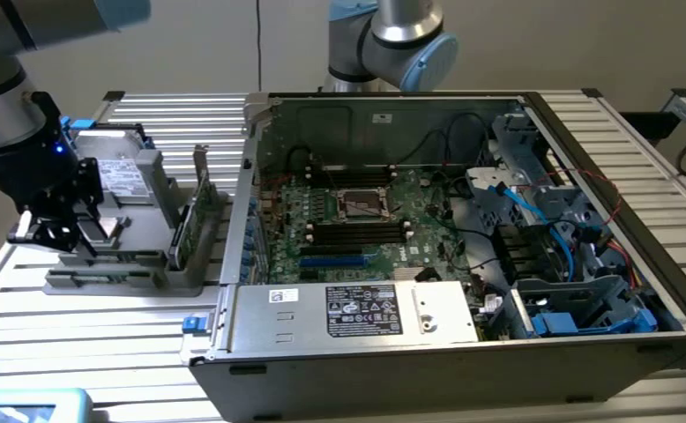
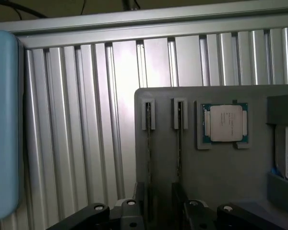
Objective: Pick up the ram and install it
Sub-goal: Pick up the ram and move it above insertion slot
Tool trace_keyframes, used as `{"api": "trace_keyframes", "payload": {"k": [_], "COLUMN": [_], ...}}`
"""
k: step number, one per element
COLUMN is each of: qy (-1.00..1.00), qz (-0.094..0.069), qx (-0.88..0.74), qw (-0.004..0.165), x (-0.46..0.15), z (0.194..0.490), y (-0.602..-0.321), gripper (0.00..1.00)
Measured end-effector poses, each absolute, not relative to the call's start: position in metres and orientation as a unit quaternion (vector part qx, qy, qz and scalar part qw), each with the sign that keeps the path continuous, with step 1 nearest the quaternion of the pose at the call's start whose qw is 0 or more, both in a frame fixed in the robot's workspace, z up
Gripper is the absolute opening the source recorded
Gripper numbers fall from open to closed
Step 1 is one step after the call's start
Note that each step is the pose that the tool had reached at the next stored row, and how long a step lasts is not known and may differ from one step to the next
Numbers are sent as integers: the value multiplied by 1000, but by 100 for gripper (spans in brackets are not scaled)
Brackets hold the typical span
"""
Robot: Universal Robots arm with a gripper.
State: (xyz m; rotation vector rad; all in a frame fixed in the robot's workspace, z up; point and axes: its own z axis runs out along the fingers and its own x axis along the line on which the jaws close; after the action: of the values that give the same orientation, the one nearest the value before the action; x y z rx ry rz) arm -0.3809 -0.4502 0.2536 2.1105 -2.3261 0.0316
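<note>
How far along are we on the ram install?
Done: nothing yet; both ram sticks stand edge-up in the gray holder, beside the CPU. In hand: nothing; the open gripper hovers right over the sticks. Left: grasping one, carrying it to the motherboard in the open computer case and seating it.

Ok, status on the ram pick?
Hand open, empty, over the tray. Two ram sticks on edge in tray slots, none picked. Nothing in the way.
</note>
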Motion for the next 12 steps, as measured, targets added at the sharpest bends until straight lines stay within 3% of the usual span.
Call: {"api": "trace_keyframes", "payload": {"k": [12], "qy": [-740], "qz": [12], "qx": [673], "qw": [-2], "x": [-381], "z": [234], "y": [-453], "gripper": [36]}}
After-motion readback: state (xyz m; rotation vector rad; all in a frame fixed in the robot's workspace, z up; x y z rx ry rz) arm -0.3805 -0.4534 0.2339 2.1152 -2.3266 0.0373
